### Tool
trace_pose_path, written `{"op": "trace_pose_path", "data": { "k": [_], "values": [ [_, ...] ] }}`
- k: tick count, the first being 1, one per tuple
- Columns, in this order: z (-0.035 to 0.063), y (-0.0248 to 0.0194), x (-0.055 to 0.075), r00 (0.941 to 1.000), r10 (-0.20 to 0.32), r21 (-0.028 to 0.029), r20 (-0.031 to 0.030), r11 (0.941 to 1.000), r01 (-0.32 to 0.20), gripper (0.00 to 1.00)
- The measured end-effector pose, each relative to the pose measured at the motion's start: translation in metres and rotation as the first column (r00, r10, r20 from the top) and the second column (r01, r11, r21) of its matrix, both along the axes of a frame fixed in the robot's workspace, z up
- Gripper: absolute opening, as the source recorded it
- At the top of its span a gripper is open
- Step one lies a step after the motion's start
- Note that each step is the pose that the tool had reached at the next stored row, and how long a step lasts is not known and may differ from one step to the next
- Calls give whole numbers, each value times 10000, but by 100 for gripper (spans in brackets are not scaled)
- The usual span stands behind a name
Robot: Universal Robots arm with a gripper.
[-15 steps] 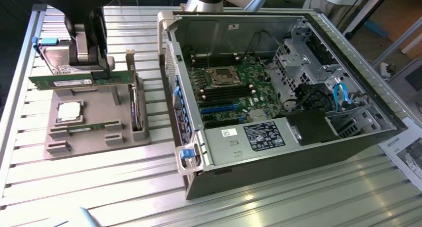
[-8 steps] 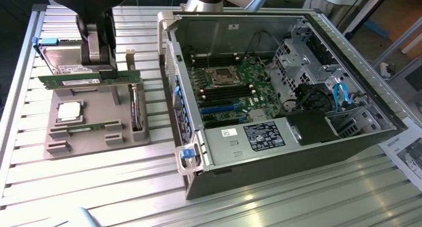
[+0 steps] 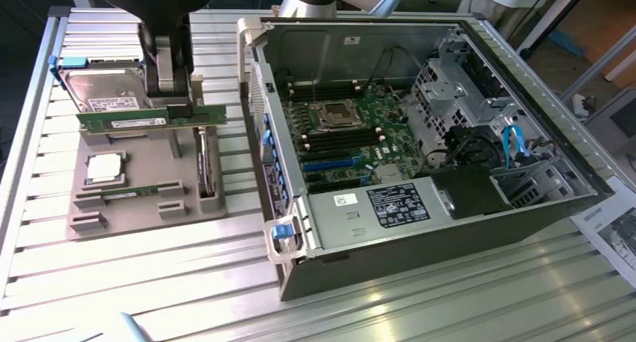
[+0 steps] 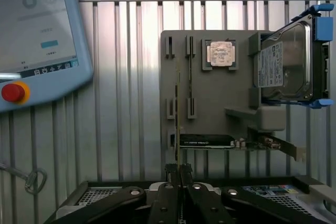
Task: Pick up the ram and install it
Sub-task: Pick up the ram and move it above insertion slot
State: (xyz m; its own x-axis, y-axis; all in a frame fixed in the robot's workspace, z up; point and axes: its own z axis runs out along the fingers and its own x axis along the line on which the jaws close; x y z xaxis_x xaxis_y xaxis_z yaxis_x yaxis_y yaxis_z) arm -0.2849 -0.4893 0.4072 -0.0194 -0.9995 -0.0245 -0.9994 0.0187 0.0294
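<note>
- Case (image 3: 348,234) lies open on the slatted table (image 3: 149,282), motherboard (image 3: 348,130) exposed.
- Gray tray (image 3: 149,171) sits beside it, at the exterior view's left.
- Hard drive (image 3: 104,89) stands at the tray's far end.
- Gripper (image 3: 182,111) hangs over the tray, fingers pinching the ram (image 3: 129,121), which is on edge and raised above the tray.
- Second ram (image 3: 134,192) rests in the tray near the CPU (image 3: 106,168).

Nothing is legible. Printed labels sit on the hard drive (image 3: 107,91), the ram (image 3: 139,121), the power supply (image 3: 398,206) and the case wall (image 3: 356,40); the pendant (image 4: 37,35) screen's text is too blurred.
</note>
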Motion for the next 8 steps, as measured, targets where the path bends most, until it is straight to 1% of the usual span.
{"op": "trace_pose_path", "data": {
  "k": [4,7,8],
  "values": [
    [1,-3,59,10000,1,-1,-3,10000,-1,12],
    [0,-6,121,10000,0,-1,-4,10000,0,12],
    [1,-9,162,10000,0,-1,-6,10000,0,12]
  ]
}}
